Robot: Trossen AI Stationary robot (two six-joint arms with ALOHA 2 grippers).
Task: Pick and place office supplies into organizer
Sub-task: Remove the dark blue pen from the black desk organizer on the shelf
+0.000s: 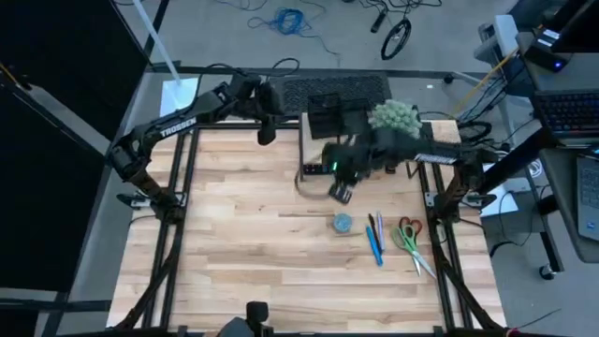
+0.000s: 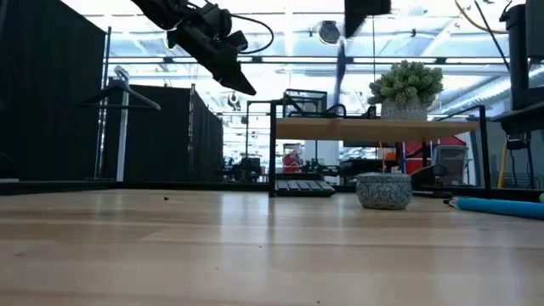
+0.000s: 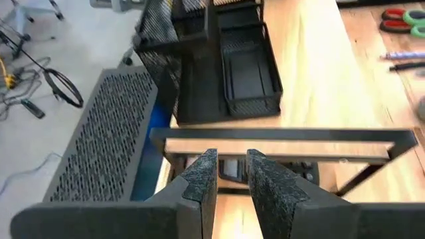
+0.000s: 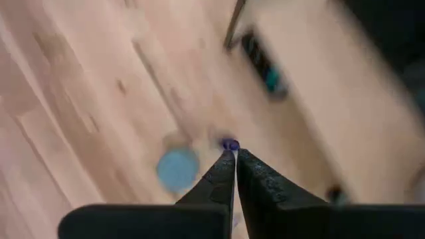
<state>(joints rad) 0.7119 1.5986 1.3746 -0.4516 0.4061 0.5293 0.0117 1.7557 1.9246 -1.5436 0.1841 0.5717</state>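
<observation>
My right gripper (image 1: 340, 194) hovers above the table just in front of the wooden shelf riser (image 1: 323, 154), shut on a slim blue pen (image 2: 340, 68). A blue-grey pot (image 1: 343, 223), three more pens (image 1: 375, 239) and the red-and-green-handled scissors (image 1: 409, 237) are on the table at the right. The black mesh organizer (image 1: 333, 116) stands on top of the riser. My left gripper (image 1: 267, 131) is raised near the riser's left end, its fingers (image 3: 204, 174) a little apart with nothing between them. My right gripper pinches the pen between its two fingertips, pointing down from above. In the right wrist view only the pen's blue end (image 4: 230, 144) shows at the tips. In the low view the pen hangs nearly upright below the gripper, clear of the table.
A fuzzy green plant (image 1: 393, 116) in a pot stands on the riser's right end beside the organizer. A black calculator (image 1: 314, 170) lies under the riser. The left and near parts of the wooden tabletop (image 1: 234, 253) are bare.
</observation>
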